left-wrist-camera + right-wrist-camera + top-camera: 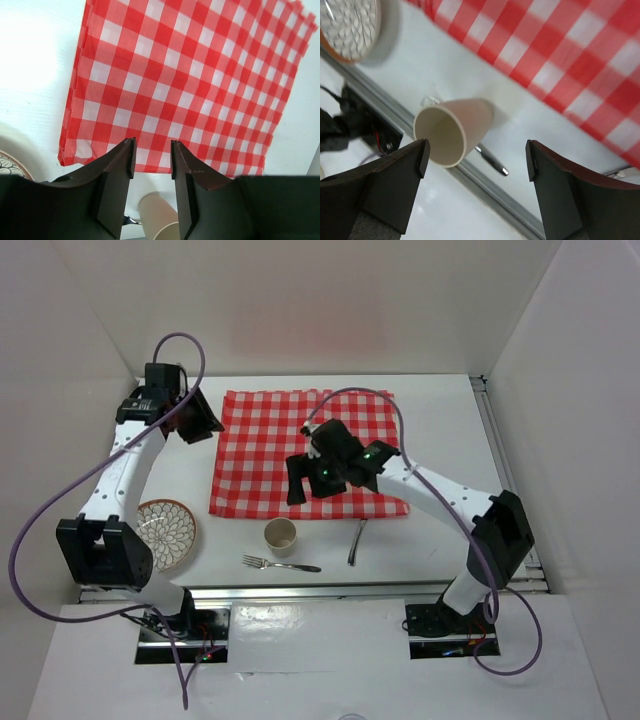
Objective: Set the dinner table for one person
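The white dinner table [440, 420] carries a red-and-white checked cloth [300, 440] at its middle. In front of the cloth stand a beige cup [280, 535], a fork [280, 564] and another silver utensil [357, 540]. A patterned plate [167, 532] lies at the near left. My left gripper [205, 420] hovers at the cloth's far left corner, its jaws narrowly apart and empty [152, 145]. My right gripper [297, 480] hangs over the cloth's near edge, wide open and empty [477, 147], above and just behind the cup [452, 130].
White walls close in the table on the left, back and right. A metal rail [300, 590] runs along the near edge. The left wrist view shows the cloth [190, 75], the cup [157, 215] and the plate's rim [10, 165].
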Motion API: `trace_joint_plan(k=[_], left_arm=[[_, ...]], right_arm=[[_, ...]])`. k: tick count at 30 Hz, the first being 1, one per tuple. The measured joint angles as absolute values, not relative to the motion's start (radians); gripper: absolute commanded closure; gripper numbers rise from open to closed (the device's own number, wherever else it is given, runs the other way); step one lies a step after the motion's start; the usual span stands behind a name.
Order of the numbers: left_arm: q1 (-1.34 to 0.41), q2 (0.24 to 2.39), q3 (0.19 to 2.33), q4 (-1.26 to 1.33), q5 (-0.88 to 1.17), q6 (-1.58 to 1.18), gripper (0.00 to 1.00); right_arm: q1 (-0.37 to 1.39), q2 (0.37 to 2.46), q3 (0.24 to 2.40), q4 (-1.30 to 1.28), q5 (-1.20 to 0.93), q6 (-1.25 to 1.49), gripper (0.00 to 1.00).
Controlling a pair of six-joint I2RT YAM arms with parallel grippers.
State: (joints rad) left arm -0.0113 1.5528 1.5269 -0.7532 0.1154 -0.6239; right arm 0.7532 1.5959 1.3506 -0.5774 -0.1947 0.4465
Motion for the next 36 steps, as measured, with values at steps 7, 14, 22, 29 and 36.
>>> trace_joint_plan(k=[7, 14, 22, 29, 36], left_arm=[[-0.001, 1.489, 1.534, -0.772, 0.094, -0.624, 0.49], [0.01, 1.489, 1.531, -0.786, 0.096, -0.624, 0.51], [0.01, 1.489, 1.518, -0.792, 0.1, -0.612, 0.52], [0.01, 1.489, 1.518, -0.793, 0.101, -0.599, 0.52], [0.011, 1.489, 1.518, -0.797, 0.102, -0.583, 0.52]], right_arm=[[0.926, 1.712, 1.396, -0.626, -0.153, 0.443, 0.16], [1.001, 1.816, 1.441, -0.662, -0.035, 0.455, 0.37], [0.997, 1.828, 1.457, -0.703, 0.047, 0.48, 1.0], [0.85, 1.868, 1.76, -0.829, 0.105, 0.423, 1.0], [0.444, 2.201, 2.465, -0.945, 0.178, 0.364, 1.0]])
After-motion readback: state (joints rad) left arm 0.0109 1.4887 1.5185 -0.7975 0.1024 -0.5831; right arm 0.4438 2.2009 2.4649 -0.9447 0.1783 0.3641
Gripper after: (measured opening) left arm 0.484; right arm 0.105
